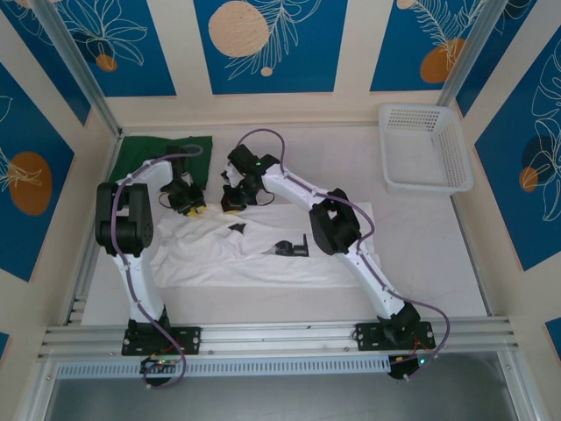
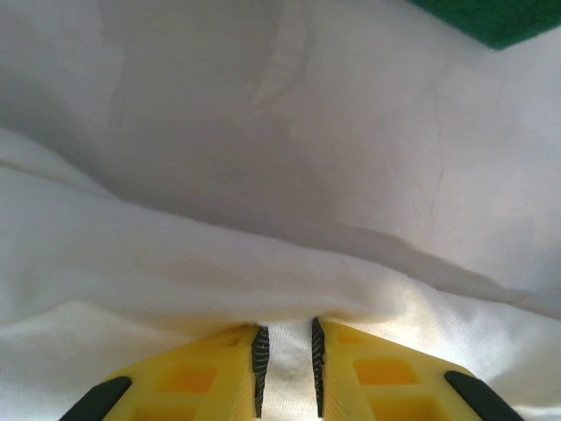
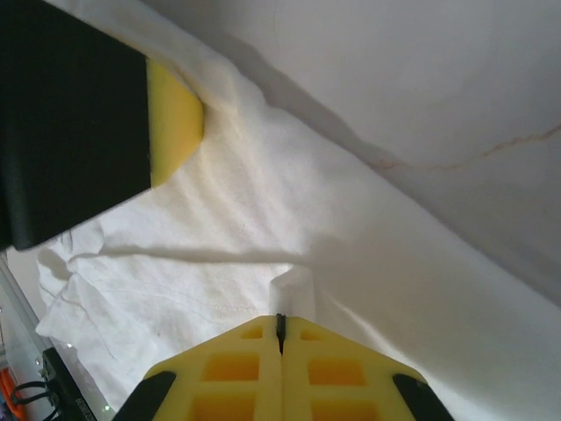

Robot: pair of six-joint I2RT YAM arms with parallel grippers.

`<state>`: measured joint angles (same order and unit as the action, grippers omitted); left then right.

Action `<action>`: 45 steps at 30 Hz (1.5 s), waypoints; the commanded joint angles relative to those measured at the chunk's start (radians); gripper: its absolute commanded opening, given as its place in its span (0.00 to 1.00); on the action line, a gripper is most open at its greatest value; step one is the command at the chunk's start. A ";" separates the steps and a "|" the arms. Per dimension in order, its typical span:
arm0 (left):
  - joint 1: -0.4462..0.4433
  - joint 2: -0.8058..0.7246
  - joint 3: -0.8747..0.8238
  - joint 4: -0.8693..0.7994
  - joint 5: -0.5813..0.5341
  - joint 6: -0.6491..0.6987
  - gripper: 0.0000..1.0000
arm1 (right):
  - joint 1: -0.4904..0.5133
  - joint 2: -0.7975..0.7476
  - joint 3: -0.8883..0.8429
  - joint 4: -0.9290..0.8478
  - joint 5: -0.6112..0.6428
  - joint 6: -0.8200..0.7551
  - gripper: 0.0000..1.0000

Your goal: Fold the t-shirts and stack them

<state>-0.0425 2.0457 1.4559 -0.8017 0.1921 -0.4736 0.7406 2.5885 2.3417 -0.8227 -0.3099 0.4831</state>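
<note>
White t-shirt [image 1: 219, 254]: lies spread and rumpled across the middle-left of the table [image 1: 412, 254], small black marks showing. It is not yet folded.

Dark green t-shirt [image 1: 166, 149]: a flat, squared-off shape at the far left corner, just beyond the white one. It is probably the base of the stack.

Left gripper [image 2: 287, 338]: jaws part open, with the fingertips resting on the white cloth at the shirt's far edge.

Right gripper [image 3: 280, 324]: jaws pressed fully together. A ridge of white cloth runs up to the tips, so it seems to hold a thin pinch of the shirt, though the closed seam hides how much.

Why this hold: both grippers sit close together on the same far edge. Only the right one seems to grip it; a grip by both would let the edge be lifted and carried over as one straight fold.

Top view adds: the whole layout, both arms reaching in, and the basket [image 1: 460, 162] well apart at the far right.

Wrist views add: the grip itself. The left wrist view catches a corner of the green cloth. The right wrist view shows the other gripper's black and yellow finger just beside it on the cloth.
</note>
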 commanded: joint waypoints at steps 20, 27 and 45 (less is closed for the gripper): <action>0.012 0.063 -0.007 -0.026 -0.083 -0.011 0.23 | 0.004 -0.359 -0.472 0.123 -0.221 -0.251 0.00; 0.013 0.067 -0.009 -0.021 -0.073 -0.018 0.23 | 0.003 -0.423 -0.643 0.157 -0.193 -0.342 0.00; 0.013 0.040 0.041 -0.039 -0.010 -0.014 0.32 | -0.047 -0.588 -0.857 0.288 -0.116 -0.206 0.09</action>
<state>-0.0422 2.0686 1.4918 -0.8253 0.2043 -0.4915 0.7174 2.0975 1.5040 -0.5911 -0.3969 0.2100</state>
